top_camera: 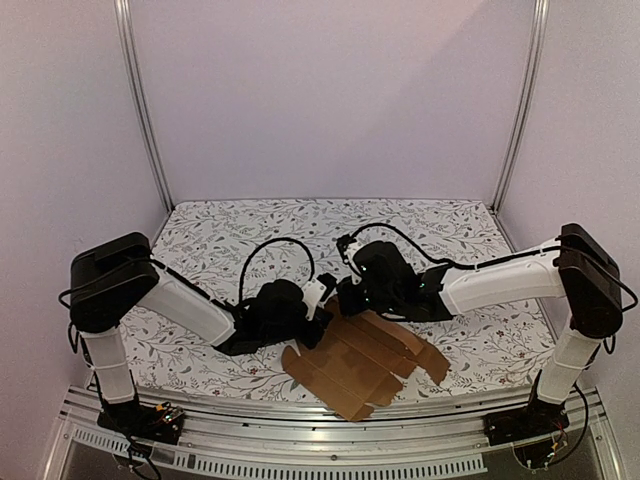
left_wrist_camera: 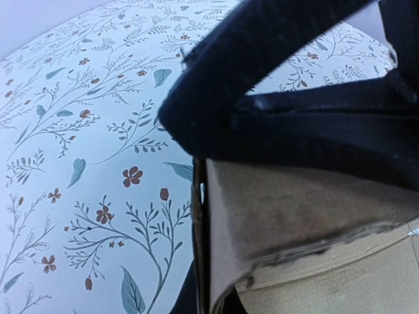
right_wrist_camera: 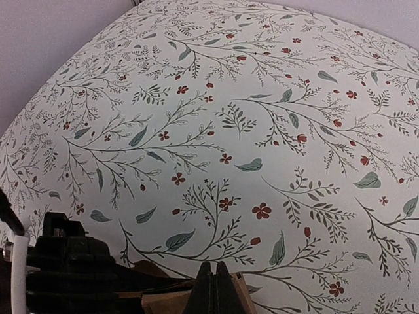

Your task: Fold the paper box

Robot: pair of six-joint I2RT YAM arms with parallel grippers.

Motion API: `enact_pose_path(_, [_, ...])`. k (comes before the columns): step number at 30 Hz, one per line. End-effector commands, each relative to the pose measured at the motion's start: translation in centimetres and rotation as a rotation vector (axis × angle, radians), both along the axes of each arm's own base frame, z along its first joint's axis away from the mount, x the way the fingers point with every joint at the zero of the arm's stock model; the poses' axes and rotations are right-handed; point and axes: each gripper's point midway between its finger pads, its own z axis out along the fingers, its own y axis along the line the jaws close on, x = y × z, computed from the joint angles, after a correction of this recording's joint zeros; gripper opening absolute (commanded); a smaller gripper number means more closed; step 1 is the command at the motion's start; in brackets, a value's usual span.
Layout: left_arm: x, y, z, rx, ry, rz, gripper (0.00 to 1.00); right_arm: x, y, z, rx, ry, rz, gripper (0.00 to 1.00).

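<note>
My left gripper is clamped on the paper box, lying flat at the table's six o'clock; black fingers hide the pinch. My right gripper, fingers pressed together, is at its twelve o'clock edge; contact unclear.

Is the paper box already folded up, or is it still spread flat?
Mostly spread: the paper box lies open on the table, flaps and creases showing, no closed walls. One flap at its right seems raised.
</note>
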Motion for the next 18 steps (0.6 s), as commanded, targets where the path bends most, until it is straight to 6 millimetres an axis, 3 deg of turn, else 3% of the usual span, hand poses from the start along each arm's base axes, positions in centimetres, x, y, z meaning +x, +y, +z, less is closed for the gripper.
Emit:
enact_pose_path(1, [0.0, -0.1, -1.0, 0.026, 0.009, -0.004, 0.0, -2.4, -1.5, -2.7, -0.091, 0.096, 0.034, 0.0])
enact_pose_path(14, [0.0, -0.1, -1.0, 0.034, 0.006, -0.008, 0.0, -2.3, -0.7, 4.8, 0.094, 0.02, 0.034, 0.0])
enact_pose_path(18, [0.0, -0.2, -0.9, 0.031, 0.005, -0.01, 0.0, -2.0, -0.4, 4.9, 0.106, 0.019, 0.03, 0.0])
